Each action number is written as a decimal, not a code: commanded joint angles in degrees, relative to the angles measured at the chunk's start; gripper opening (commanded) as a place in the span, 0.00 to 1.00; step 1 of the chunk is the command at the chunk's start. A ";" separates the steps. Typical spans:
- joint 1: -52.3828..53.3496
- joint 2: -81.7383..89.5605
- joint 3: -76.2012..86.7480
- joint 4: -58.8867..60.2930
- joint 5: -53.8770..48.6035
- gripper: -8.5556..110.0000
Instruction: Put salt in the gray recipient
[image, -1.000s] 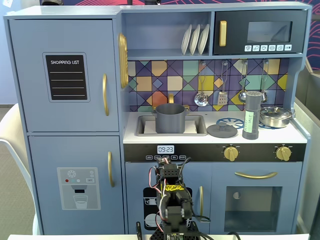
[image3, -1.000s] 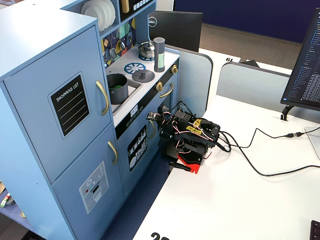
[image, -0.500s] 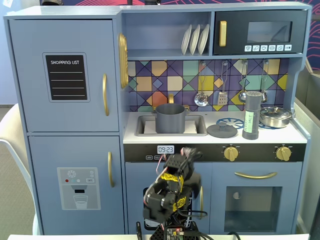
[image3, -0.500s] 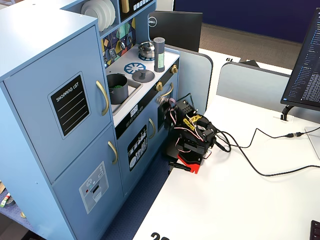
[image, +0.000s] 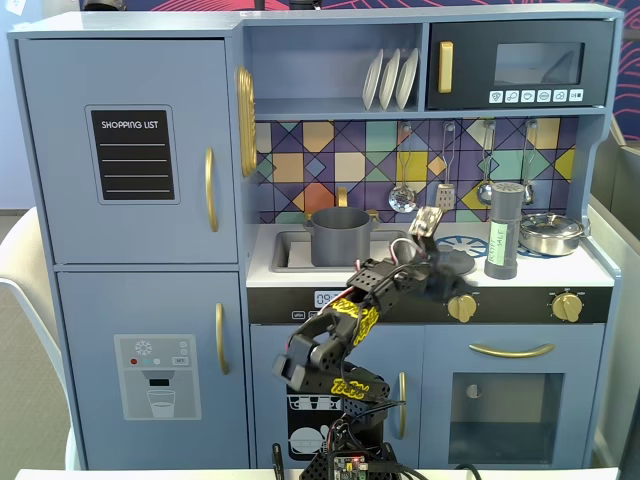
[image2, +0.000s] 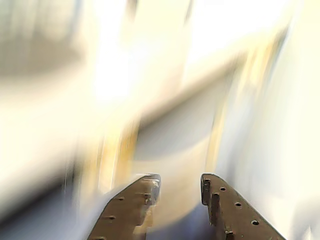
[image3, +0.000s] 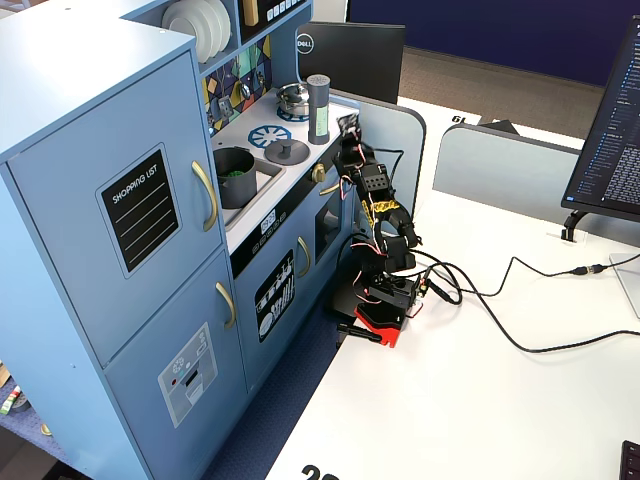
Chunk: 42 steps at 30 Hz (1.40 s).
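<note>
While the gripper (image: 428, 222) hangs over the counter's front edge, the salt (image: 503, 231) stands upright to its right in a fixed view — near, not touching — beside the steel pan (image: 551, 233). Wrist view is blurred, but the fingers (image2: 136, 200) show a gap with nothing between: released, empty. Long axis is vertical, so I'd judge a side-on approach rightward. The gray recipient (image: 340, 236) sits in the sink (image: 290, 262), on the opposite side — left of the gripper.

An office: white desk (image3: 480, 400), monitor (image3: 612, 130), partition (image3: 500, 165), with a toy kitchen (image: 130, 250).
</note>
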 joint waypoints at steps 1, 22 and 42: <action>1.67 -5.19 -4.57 -16.35 4.66 0.43; -0.62 -31.20 -17.93 -38.06 4.13 0.49; -2.72 -51.24 -38.50 -35.16 3.60 0.43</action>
